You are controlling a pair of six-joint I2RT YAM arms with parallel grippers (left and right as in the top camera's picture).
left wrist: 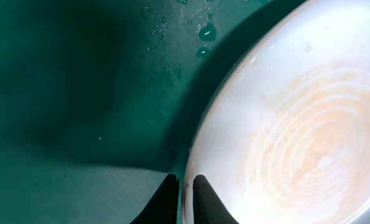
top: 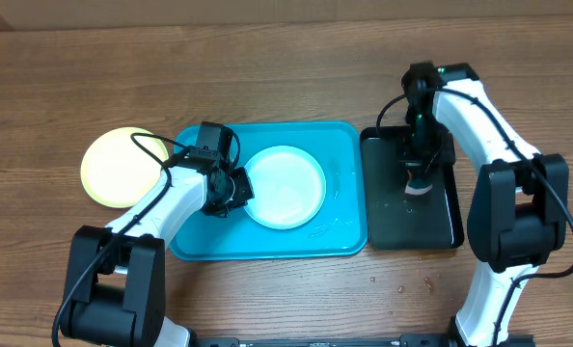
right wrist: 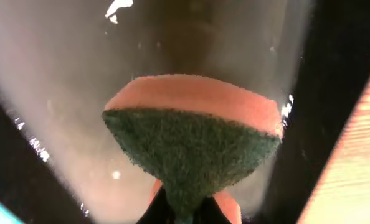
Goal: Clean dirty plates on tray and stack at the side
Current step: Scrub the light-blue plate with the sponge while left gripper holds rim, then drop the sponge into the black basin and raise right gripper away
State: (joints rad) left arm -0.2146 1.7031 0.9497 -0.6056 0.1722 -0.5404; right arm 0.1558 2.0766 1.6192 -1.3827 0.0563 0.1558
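A white plate (top: 285,186) lies on the turquoise tray (top: 340,145). In the left wrist view this plate (left wrist: 297,124) carries faint orange smear rings. My left gripper (top: 231,189) is at the plate's left rim, and its jaws (left wrist: 185,182) stand narrowly either side of that rim, slightly open. A pale yellow-green plate (top: 122,166) rests on the table left of the tray. My right gripper (top: 417,179) hangs over the black tray (top: 388,217), shut (right wrist: 184,211) on an orange sponge with a green scouring face (right wrist: 191,137).
Water drops (left wrist: 207,31) lie on the turquoise tray floor near the plate. The black tray sits directly right of the turquoise one. Bare wooden table (top: 286,58) surrounds both trays. A few drops (top: 402,285) mark the table in front of the black tray.
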